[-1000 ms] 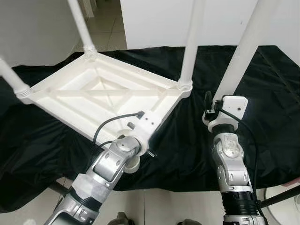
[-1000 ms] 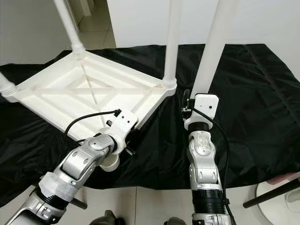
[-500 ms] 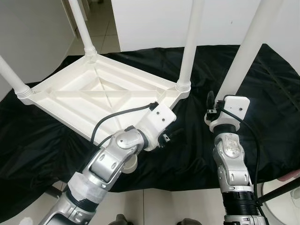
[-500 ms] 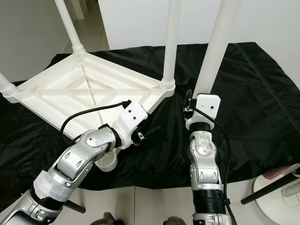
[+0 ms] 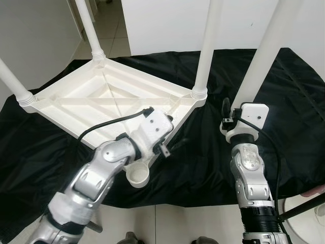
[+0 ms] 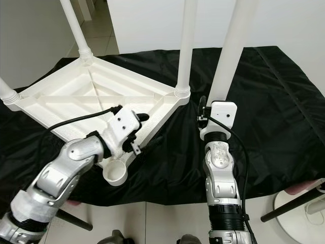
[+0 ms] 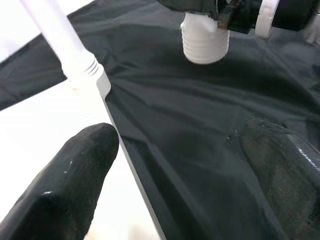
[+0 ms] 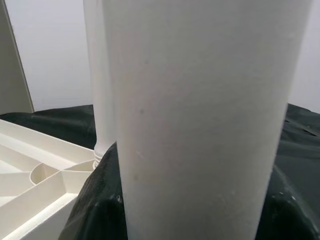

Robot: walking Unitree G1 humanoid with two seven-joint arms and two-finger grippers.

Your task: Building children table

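A white children's table (image 5: 101, 101) lies upside down on a black cloth (image 5: 289, 101). Three white legs stand screwed into its corners (image 5: 205, 51) (image 5: 90, 25) (image 5: 11, 84). The near corner socket (image 5: 137, 176) is empty. My left gripper (image 6: 147, 129) is open, its jaws straddling the table's near rim: one finger (image 7: 70, 190) over the white underside, the other (image 7: 285, 180) over the cloth. My right gripper (image 5: 237, 104) is shut on a fourth white leg (image 5: 261, 56), held upright right of the table. Its threaded end (image 7: 205, 40) hangs just above the cloth.
The cloth's front edge drops to a tiled floor (image 5: 167, 223) near my feet. A black rod (image 5: 299, 211) and a round white object (image 5: 304, 223) sit at the lower right. A white wall (image 5: 167, 20) stands behind the cloth.
My left gripper has risen and turned by the table's near rim. The right arm holds the leg in the same place.
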